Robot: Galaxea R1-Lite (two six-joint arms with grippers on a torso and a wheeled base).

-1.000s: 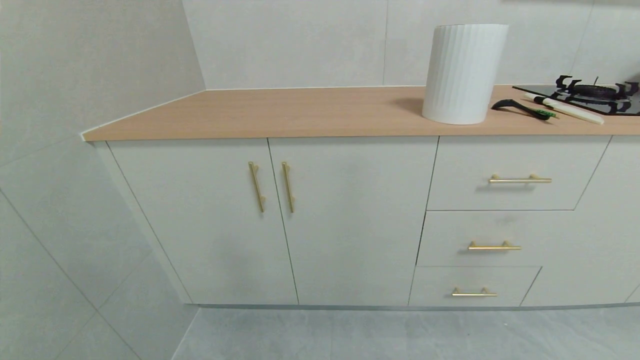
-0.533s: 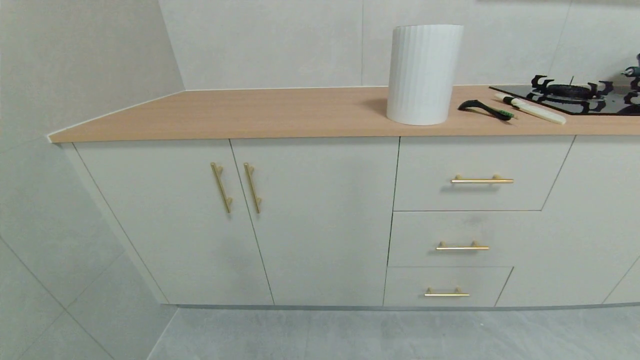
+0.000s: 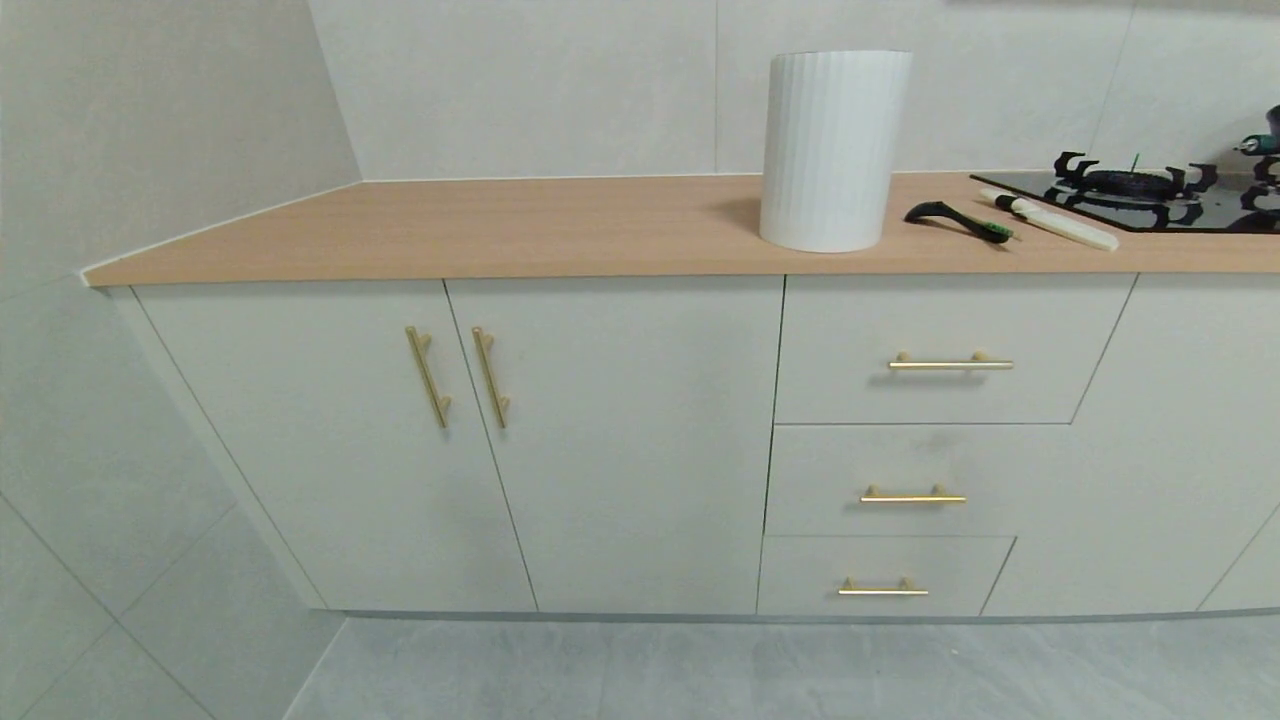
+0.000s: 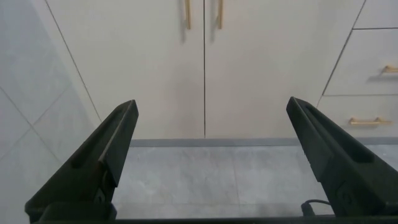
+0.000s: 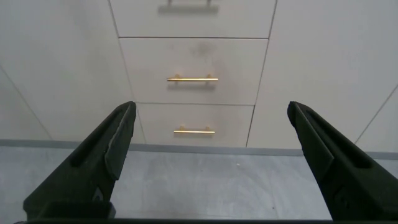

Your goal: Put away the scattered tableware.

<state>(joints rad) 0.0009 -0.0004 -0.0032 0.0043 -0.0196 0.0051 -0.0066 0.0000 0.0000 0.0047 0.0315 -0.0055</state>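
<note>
Left gripper (image 4: 210,109) and right gripper (image 5: 210,109) hang spread wide and empty, low before the cabinet (image 3: 620,440); black-handled utensil (image 3: 955,219) and white knife (image 3: 1050,221) lie on the countertop (image 3: 500,225) at 3 o'clock of the ribbed holder (image 3: 833,150), long axes running 10-to-4 o'clock; the right arm looks nearer.

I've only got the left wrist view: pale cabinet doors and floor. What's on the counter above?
Observer: A tall white ribbed cylindrical container stands on the wooden countertop.
Operator: Any tableware near it?
Observer: A black curved utensil with a green tip and a long cream utensil lie on its right, beside the black gas hob.
Operator: And my other arm?
Observer: The right gripper faces the brass-handled drawers, jaws open and empty.
</note>
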